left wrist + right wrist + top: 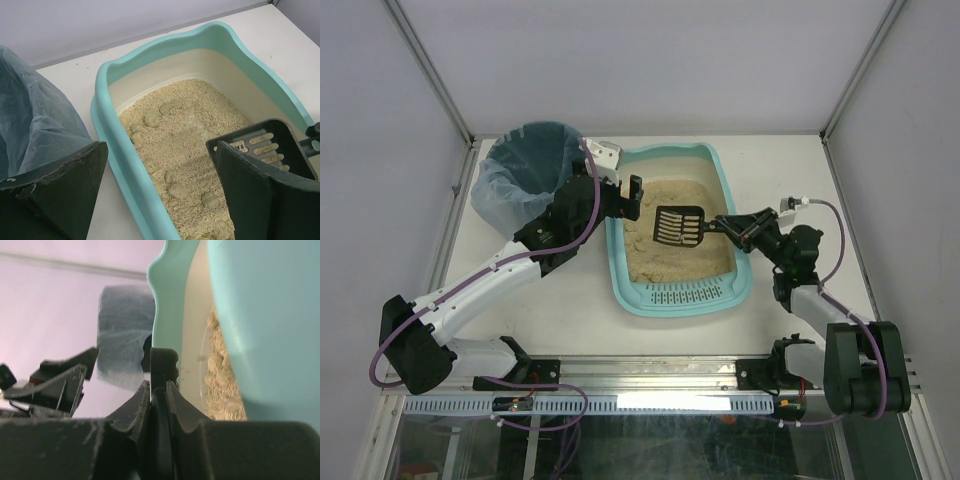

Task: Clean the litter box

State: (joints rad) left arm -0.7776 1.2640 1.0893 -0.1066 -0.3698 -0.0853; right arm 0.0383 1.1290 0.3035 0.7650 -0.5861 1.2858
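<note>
Litter box sits mid-counter beside the lined bin, grate end toward the arm bases. Right claw is clenched on the slotted scoop, which is held over the litter; left claw is released, straddling the box's bin-side rim. Judged step is scooping: next, drive the blade under a clump and lift it level.

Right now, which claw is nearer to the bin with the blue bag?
Left. The left claw hangs open over the litter box's left rim, just beside the bin. The right claw is across the box at its right side, shut on the scoop.
</note>
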